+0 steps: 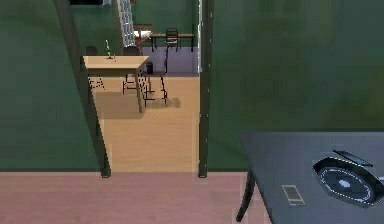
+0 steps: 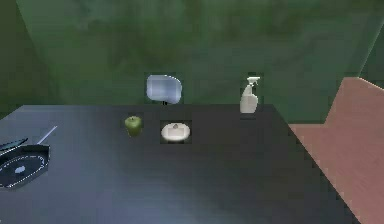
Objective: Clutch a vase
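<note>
A dark tabletop [image 2: 200, 175] spreads across the arm side view. On it lie a green apple [image 2: 133, 124] and, just right of it, a pale shallow dish [image 2: 176, 132]. A pale spray bottle [image 2: 249, 97] stands near the table's far right corner. In the forward view, a small pale upright thing [image 1: 108, 47] stands on a wooden table [image 1: 118, 64] in the room beyond a doorway; its shape is too small to name.
A round dark device [image 2: 22, 165] sits at the dark table's left end, seen also as the round device [image 1: 350, 178] beside a small flat card [image 1: 292, 194]. A grey chair back [image 2: 164, 89] rises behind the table. Green walls [image 1: 290, 70] flank the doorway; stools [image 1: 152, 88] stand by the wooden table.
</note>
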Available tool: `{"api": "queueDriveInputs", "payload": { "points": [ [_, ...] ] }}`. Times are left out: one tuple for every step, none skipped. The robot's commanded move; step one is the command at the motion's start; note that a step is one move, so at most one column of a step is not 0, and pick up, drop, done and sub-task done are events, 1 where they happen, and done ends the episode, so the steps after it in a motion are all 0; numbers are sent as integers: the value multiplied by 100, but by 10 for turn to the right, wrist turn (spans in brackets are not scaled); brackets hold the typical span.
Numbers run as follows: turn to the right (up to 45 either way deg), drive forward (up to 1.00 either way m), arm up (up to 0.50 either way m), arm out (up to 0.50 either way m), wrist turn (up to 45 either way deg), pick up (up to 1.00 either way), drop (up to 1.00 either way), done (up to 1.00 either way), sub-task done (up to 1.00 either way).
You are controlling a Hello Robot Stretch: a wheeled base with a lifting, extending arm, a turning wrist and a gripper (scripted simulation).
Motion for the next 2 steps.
{"api": "queueDriveInputs", "payload": {
  "points": [
    [0,0,50,0,0,0,0,0,0],
    [0,0,38,0,0,0,0,0,0]
  ]
}}
